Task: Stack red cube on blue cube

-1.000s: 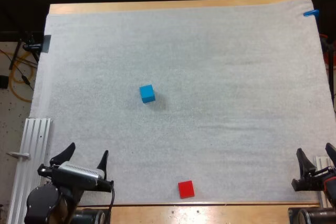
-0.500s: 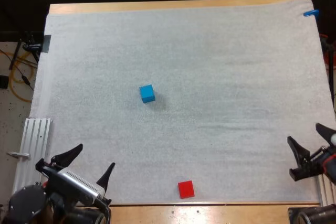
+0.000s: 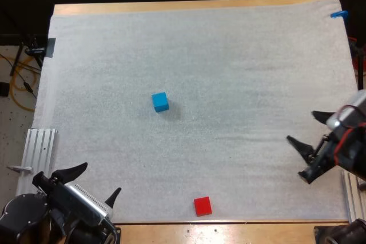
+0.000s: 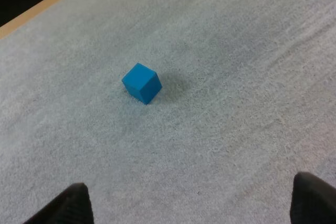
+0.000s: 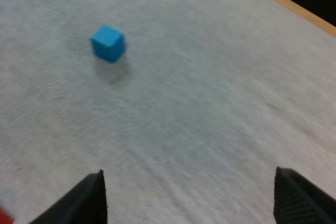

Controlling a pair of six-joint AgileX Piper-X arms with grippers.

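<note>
The blue cube (image 3: 160,102) rests on the white mat near its middle, and it lies far ahead of both grippers in the left wrist view (image 4: 142,83) and the right wrist view (image 5: 108,43). The red cube (image 3: 202,206) lies flat near the mat's front edge. My left gripper (image 3: 97,182) is open at the front left corner, well left of the red cube, with nothing between its fingers (image 4: 68,207). Over the mat's right side my right gripper (image 3: 311,128) hangs open and empty, its fingers (image 5: 86,199) wide apart.
A ribbed metal rail (image 3: 35,158) lies along the mat's left edge beside my left arm. The wooden table edge (image 3: 189,5) runs along the far side.
My right gripper has swung inward from the front right corner, up and left over the mat. My left gripper has drawn back and turned to the right. Neither cube has moved.
</note>
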